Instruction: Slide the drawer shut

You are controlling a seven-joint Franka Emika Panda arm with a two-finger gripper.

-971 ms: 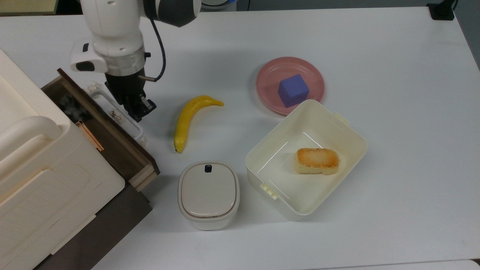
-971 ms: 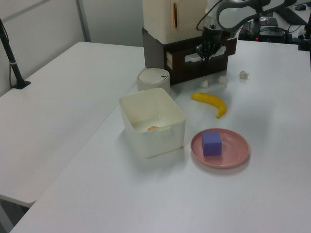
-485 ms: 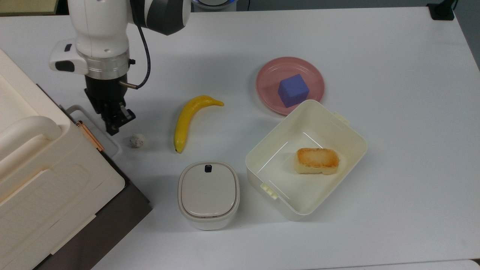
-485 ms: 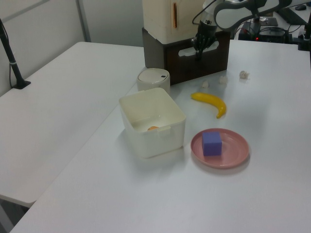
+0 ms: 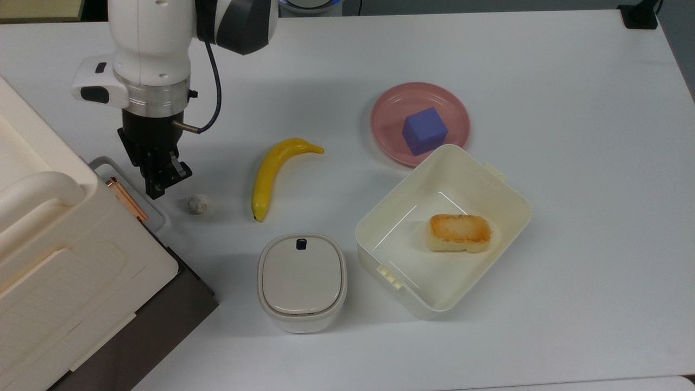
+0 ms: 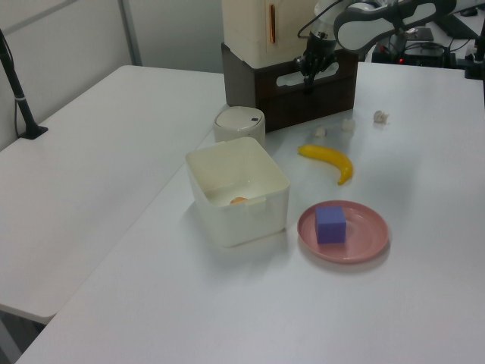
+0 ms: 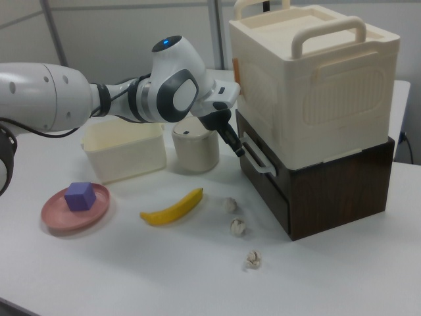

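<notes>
Drawer (image 7: 263, 172) looks nearly flush in its cabinet (image 7: 322, 187). Claw (image 5: 161, 182) sits at the handle (image 7: 256, 156), grip state unclear. Push straight in, stop at flush.

The drawer (image 7: 270, 178) beside the claw (image 7: 237, 149) has a dark wood-grain front and a translucent plastic handle (image 7: 258, 158). The case (image 7: 316, 85) above it is matt cream plastic. The bench (image 5: 570, 163) under the claw is smooth white. The banana (image 5: 274, 174) near the claw looks glossy.
</notes>
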